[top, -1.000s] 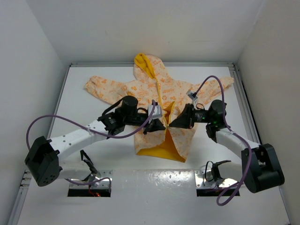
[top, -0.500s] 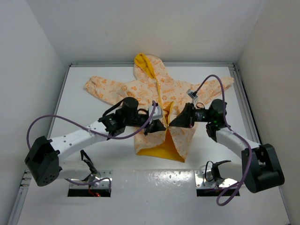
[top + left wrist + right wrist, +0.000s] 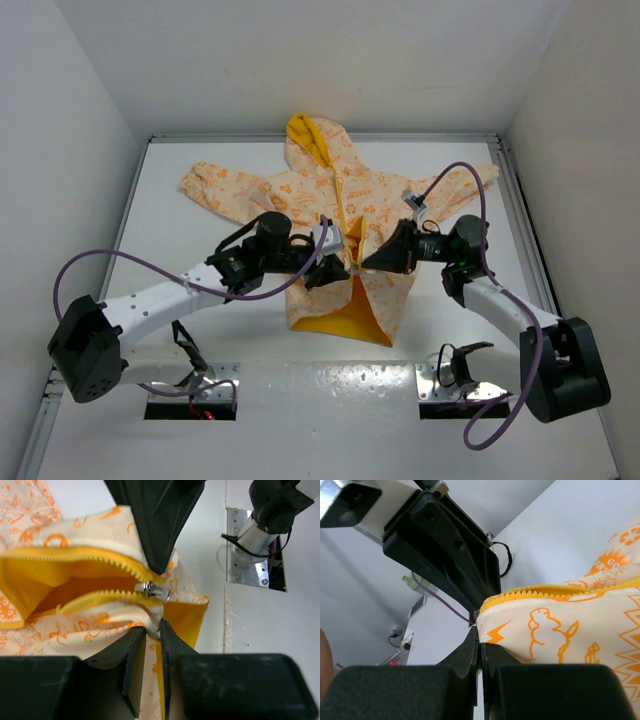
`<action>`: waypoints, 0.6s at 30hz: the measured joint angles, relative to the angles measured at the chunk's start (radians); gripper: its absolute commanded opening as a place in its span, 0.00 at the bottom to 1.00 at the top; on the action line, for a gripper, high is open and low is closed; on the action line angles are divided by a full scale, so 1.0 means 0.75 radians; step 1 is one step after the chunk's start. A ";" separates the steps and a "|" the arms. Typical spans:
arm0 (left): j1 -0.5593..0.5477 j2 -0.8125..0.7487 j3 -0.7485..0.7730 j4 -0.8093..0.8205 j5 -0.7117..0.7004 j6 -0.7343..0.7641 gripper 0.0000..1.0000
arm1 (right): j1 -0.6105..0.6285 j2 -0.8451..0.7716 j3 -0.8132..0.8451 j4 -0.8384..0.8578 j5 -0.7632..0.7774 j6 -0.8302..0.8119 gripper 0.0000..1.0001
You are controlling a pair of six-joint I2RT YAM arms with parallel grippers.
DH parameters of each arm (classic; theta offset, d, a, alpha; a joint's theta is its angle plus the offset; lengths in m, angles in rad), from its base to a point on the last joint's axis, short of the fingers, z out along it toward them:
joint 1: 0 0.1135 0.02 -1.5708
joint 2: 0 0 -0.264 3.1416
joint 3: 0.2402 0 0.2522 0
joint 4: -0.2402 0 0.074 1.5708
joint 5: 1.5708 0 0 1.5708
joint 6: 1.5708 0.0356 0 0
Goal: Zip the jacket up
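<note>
The jacket (image 3: pixel 330 190) lies flat on the white table, cream with orange prints, its hood at the far side. Its lower front gapes and shows the yellow lining (image 3: pixel 345 315). The silver zipper slider (image 3: pixel 150 590) sits where the two yellow tooth rows meet. My left gripper (image 3: pixel 342 270) (image 3: pixel 154 627) is at the slider from the left, its jaws slightly parted with a fold of cream fabric between the tips. My right gripper (image 3: pixel 366 262) (image 3: pixel 480 635) faces it from the right, shut on the jacket's front edge just under the zipper teeth (image 3: pixel 560 592).
Purple cables (image 3: pixel 150 265) loop off both arms. Two cut-outs (image 3: pixel 190 405) sit in the metal plate at the near edge. Raised rails (image 3: pixel 515 220) run along the table's sides. White walls close in the left, right and far sides.
My left gripper's jaws have gone from shut to slightly parted. Both arms have shifted only a little, and the jacket lies as before.
</note>
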State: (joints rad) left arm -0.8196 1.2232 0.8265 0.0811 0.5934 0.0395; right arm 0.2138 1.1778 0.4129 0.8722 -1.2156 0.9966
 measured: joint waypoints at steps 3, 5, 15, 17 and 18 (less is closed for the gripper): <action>0.000 -0.011 -0.013 -0.033 -0.023 0.001 0.35 | 0.000 -0.032 -0.020 0.023 0.020 0.009 0.00; -0.001 -0.023 -0.026 -0.050 -0.051 0.004 0.43 | 0.000 -0.047 -0.027 0.026 0.031 0.011 0.00; -0.056 -0.312 -0.122 -0.027 -0.378 0.093 0.61 | 0.006 -0.097 -0.120 0.023 0.083 0.051 0.00; -0.110 -0.360 -0.132 -0.007 -0.443 0.164 0.61 | 0.009 -0.097 -0.132 0.019 0.101 0.075 0.00; -0.138 -0.379 -0.141 0.002 -0.471 0.204 0.61 | 0.009 -0.097 -0.137 0.014 0.112 0.091 0.00</action>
State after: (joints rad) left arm -0.9234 0.9390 0.7208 0.0826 0.2401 0.1925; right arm 0.2207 1.1049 0.3103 0.8829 -1.1313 1.0645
